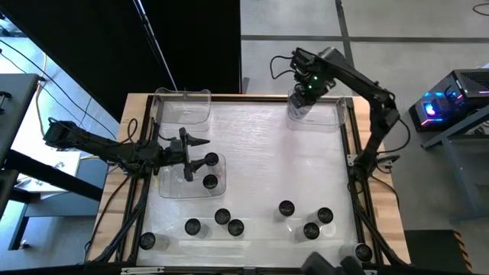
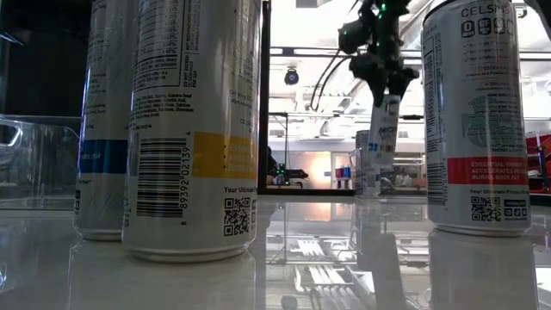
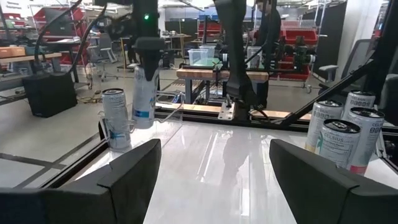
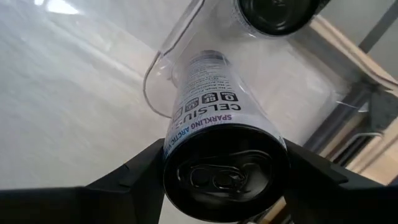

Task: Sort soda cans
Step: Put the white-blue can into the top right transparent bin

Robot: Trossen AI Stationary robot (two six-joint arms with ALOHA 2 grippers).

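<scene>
The right gripper pinches a soda can by its top end, holding it over the clear tray at the table's far right corner – a second can already stands in that tray. The left gripper hangs with fingers spread over another tray, left of the first, with two cans – eight loose cans stand nearer the front edge
</scene>
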